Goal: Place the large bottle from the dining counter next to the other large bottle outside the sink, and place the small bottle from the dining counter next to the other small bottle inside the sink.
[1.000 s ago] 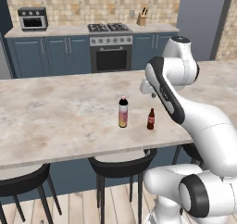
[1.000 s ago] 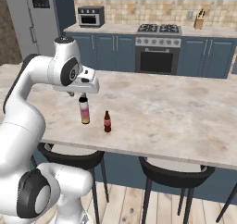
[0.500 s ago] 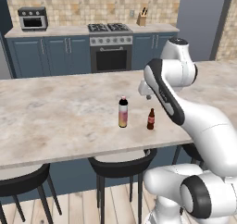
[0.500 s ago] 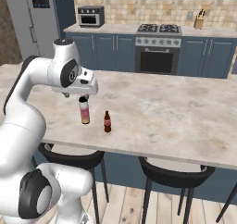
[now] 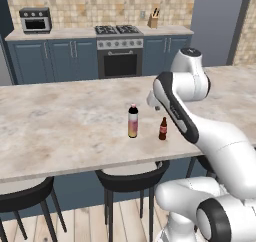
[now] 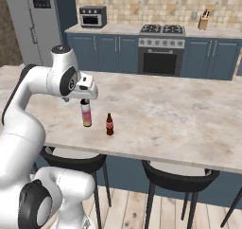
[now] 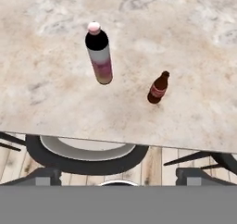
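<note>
You have the large bottle (image 5: pixel 132 121) standing upright on the beige marbled tabletop of the dining counter (image 5: pixel 60 121), close to the stool-side edge of that tabletop. The small bottle (image 5: pixel 163 129) stands upright just beside the large bottle, apart from it and not touching, at about the same depth from the edge. In the hand view, the large bottle (image 7: pixel 99 54) appears left of the small bottle (image 7: pixel 158 88), with bare stone between them, and a black round stool (image 7: pixel 83 152) sits below the tabletop edge nearest the large bottle. Your pincer (image 6: pixel 85 99) hovers above the large bottle's cap in the right base view, clear of it; its fingers (image 7: pixel 44 176) show as dark tips set wide apart, so the pincer is released and holds nothing. Beyond the large bottle, across the tabletop, you see the wall run of blue cabinets (image 5: pixel 65 61) with an oven (image 5: pixel 120 61), a hob (image 5: pixel 116 30), a microwave (image 5: pixel 35 20) and a knife block (image 5: pixel 154 20).
</note>
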Robot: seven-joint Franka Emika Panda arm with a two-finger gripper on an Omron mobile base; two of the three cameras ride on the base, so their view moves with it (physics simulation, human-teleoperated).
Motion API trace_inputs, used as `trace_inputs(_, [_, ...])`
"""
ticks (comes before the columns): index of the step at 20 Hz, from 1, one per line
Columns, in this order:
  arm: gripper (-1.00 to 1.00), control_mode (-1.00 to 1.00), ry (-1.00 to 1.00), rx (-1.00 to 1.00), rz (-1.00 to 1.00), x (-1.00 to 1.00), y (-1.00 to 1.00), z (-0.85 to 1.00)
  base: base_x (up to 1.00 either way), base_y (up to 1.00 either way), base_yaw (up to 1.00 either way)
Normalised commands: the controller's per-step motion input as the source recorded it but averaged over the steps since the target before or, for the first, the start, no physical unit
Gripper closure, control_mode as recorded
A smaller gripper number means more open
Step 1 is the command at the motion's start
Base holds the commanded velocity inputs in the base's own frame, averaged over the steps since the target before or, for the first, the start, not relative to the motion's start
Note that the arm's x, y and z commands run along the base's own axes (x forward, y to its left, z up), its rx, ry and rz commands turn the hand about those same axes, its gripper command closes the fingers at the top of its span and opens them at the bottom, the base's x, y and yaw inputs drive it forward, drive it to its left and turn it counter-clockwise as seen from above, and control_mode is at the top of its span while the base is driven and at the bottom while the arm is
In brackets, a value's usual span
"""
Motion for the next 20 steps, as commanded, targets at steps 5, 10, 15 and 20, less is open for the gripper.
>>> trace_inputs(5, [-1.00, -1.00, -0.10, -0.01, 0.00, 0.00, 0.19, -0.21, 0.00, 0.00, 0.00])
trace_inputs(10, [-1.00, -1.00, -0.09, -0.04, 0.00, 0.00, 0.22, -0.27, 0.00, 0.00, 0.00])
trace_inputs(15, [-1.00, -1.00, -0.08, -0.05, 0.00, 0.00, 0.15, -0.26, 0.00, 0.00, 0.00])
trace_inputs(20, [-1.00, -1.00, -0.07, -0.06, 0.00, 0.08, 0.07, -0.26, 0.00, 0.00, 0.00])
